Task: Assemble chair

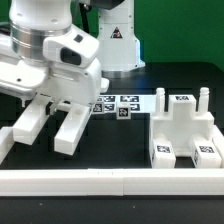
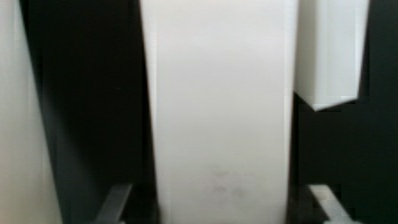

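White plastic parts are joined on the dark surface (image 1: 118,145), so the chair is looking partly built. The exterior view is showing two short tagged legs joined to the seat.

The boxy seat part (image 1: 185,135), tagged on its front face and carrying two thin upright pegs, is sitting toward the front corner at the exterior view's right, just behind the border rail (image 1: 110,182). Two long posts of one part are being held up toward the opposite end of the surface. One post (image 1: 32,125) is angling outward and the other post (image 1: 72,128) is leaning the same way, both directly under the arm. The marker board (image 1: 116,103) is lying between these and the seat part, nearer the back edge. By my reading, the front legs are already fitted, with the held back part waiting to be fitted to the seat.

The gripper (image 1: 58,104) is holding the part with the two long posts above the surface. In the wrist view its fingers (image 2: 116,205) are standing roughly half open, straddling a long white piece (image 2: 214,110) that is filling the gap between them. They are pressing on its sides.
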Robot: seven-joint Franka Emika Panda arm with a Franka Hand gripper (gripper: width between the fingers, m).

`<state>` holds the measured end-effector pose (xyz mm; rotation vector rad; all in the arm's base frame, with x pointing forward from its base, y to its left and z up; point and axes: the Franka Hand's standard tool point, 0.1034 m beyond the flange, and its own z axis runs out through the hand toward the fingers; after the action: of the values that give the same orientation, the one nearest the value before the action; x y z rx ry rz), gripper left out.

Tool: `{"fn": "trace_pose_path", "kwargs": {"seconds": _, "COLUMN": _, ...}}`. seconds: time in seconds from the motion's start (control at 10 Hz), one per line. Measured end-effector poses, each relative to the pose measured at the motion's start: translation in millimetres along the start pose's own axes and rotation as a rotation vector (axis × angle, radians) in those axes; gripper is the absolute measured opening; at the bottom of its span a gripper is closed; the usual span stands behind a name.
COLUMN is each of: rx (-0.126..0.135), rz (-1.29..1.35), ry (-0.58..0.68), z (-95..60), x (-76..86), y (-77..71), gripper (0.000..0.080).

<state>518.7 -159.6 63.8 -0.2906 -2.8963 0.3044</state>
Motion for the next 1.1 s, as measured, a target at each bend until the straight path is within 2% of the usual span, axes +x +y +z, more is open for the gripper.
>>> {"fn": "trace_pose_path", "kwargs": {"seconds": 0.4, "rx": 0.001, "rz": -0.035, "ry": 0.02, "z": 7.8, "x": 3.6, "y": -3.6, "gripper": 0.0282}}
{"fn": "trace_pose_path", "kwargs": {"seconds": 0.5, "rx": 0.009, "rz": -0.041, "ry": 0.055, "z": 16.4, "x": 0.0, "y": -0.3, "gripper": 0.0282}}
{"fn": "trace_pose_path", "kwargs": {"seconds": 0.7, "rx": 0.021, "rz": -0.051, "ry": 0.092, "z": 25.2, "x": -23.3, "y": 9.0, "gripper": 0.0284}}
{"fn": "trace_pose_path", "kwargs": {"seconds": 0.8, "rx": 0.02, "rz": -0.04, "ry": 0.098, "z": 29.5, "x": -26.9, "y": 16.2, "gripper": 0.0284}}
{"fn": "trace_pose_path", "kwargs": {"seconds": 0.9, "rx": 0.02, "rz": -0.036, "ry": 0.099, "z": 29.5, "x": -26.7, "y": 16.6, "gripper": 0.0284}}
{"fn": "trace_pose_path", "kwargs": {"seconds": 1.0, "rx": 0.02, "rz": -0.034, "ry": 0.099, "z": 29.6, "x": -26.7, "y": 15.9, "gripper": 0.0335}}
{"fn": "trace_pose_path", "kwargs": {"seconds": 1.1, "rx": 0.02, "rz": -0.033, "ry": 0.1, "z": 30.4, "x": -26.3, "y": 15.4, "gripper": 0.0335}}
